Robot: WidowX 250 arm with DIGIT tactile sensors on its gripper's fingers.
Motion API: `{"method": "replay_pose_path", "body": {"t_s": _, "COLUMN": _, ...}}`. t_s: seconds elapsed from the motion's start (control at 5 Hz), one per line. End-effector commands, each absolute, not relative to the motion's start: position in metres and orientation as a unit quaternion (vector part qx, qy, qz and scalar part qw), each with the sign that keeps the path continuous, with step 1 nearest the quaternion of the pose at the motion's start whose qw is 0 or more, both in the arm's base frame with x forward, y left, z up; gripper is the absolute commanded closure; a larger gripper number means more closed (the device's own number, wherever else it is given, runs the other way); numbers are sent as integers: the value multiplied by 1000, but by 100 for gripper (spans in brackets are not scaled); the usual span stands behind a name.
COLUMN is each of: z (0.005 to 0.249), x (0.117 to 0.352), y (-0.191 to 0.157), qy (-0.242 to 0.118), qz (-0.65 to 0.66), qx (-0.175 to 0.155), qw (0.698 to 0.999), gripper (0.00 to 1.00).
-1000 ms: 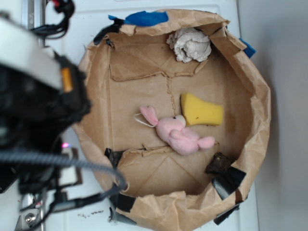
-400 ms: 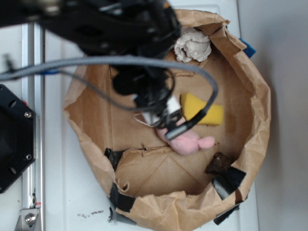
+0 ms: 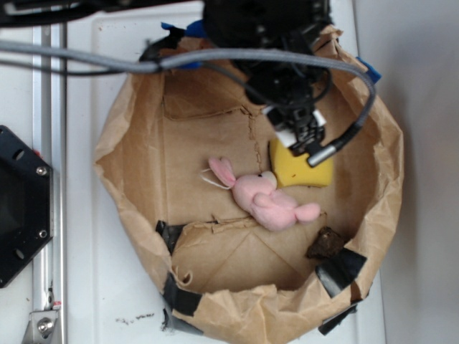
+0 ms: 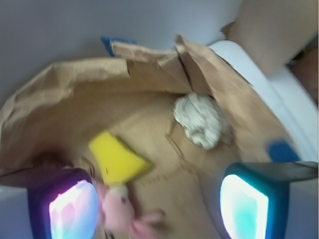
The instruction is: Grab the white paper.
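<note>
**Guide:** Your gripper (image 3: 307, 140) hangs over the upper right part of the brown paper enclosure (image 3: 380, 208), its tip above the top edge of the yellow sponge (image 3: 305, 172). From the wrist view, you see its two fingers (image 4: 62, 204) set wide apart at the lower left and lower right of the frame, with nothing between them, so it is open and empty.

**Operator:** Where is the white paper?

**Guide:** In the exterior view your arm covers it. In the wrist view, the white paper (image 4: 199, 121) is a crumpled off-white wad lying on the cardboard floor, up against the brown paper wall where two flaps of it meet. It sits ahead of the gripper, closer to the right finger than to the left, and apart from both.

**Operator:** What else lies in there?

**Guide:** The pink plush bunny (image 3: 262, 201) lies near the middle of the floor, its head touching the sponge's lower left corner. A small dark brown lump (image 3: 327, 244) rests at the lower right, near a strip of black tape (image 3: 343, 271). Blue tape (image 3: 370, 71) shows at the upper right rim. The enclosure stands on a white table (image 3: 93, 287).
</note>
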State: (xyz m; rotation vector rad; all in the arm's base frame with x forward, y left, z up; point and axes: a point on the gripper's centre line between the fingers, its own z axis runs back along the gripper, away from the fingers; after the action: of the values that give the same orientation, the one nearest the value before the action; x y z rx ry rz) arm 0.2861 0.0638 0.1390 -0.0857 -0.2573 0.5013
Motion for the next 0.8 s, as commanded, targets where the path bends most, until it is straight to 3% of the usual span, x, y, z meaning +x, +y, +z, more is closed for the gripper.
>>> {"method": "replay_pose_path", "body": {"t_s": 0.0, "z": 158, "x": 292, "y": 77, "qy": -161, "qz": 255, "qx": -41, "qw": 953, "gripper": 0}}
{"method": "replay_pose_path", "body": {"t_s": 0.4, "z": 158, "x": 292, "y": 77, "qy": -161, "qz": 255, "qx": -41, "qw": 953, "gripper": 0}}
{"method": "replay_pose_path", "body": {"t_s": 0.6, "z": 154, "x": 298, "y": 60, "qy": -179, "qz": 275, "qx": -35, "qw": 944, "gripper": 0}}
